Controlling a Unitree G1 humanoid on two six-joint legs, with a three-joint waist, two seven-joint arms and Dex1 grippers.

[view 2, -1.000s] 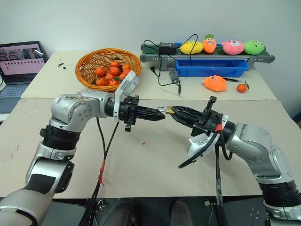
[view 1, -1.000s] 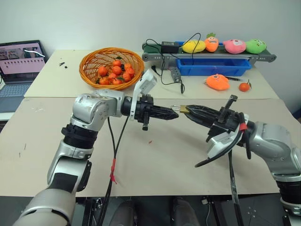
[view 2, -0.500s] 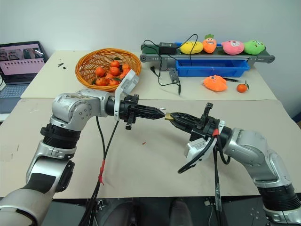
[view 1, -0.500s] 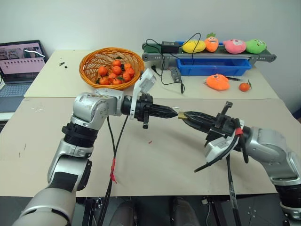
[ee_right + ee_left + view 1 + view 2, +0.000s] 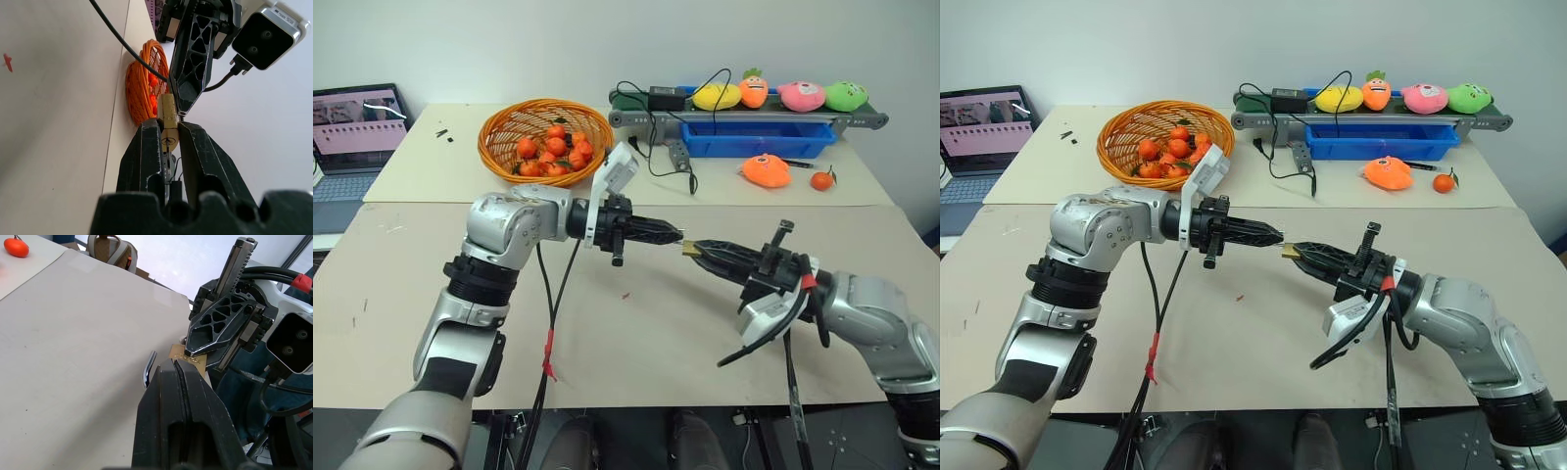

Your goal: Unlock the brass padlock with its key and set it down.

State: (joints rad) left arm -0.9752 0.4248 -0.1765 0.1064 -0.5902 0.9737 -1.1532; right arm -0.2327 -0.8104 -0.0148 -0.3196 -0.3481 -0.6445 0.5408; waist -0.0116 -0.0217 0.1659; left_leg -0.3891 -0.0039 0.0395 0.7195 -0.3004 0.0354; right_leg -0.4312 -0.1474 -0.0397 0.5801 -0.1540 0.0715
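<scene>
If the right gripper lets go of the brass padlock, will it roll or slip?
Probably not roll: the brass padlock has a flat-sided body. It may slip, since its metal looks smooth in the right gripper. Its shackle looks rigid.

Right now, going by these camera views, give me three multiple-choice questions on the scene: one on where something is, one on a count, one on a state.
1. Where is the brass padlock?
A. lying in the orange basket
B. between the tips of the right gripper, above the table
C. in the blue bin

2. How many plush toys sit on the conveyor?
A. two
B. four
C. six

3. How do the left gripper's jaws stand?
A. shut
B. wide open
C. clamped on a tangerine

Answers: 1 B, the right gripper pinches the brass body in mid-air. 2 B, a yellow, an orange, a pink and a green one sit along the belt. 3 A, the left gripper shows its fingers pressed together.
</scene>
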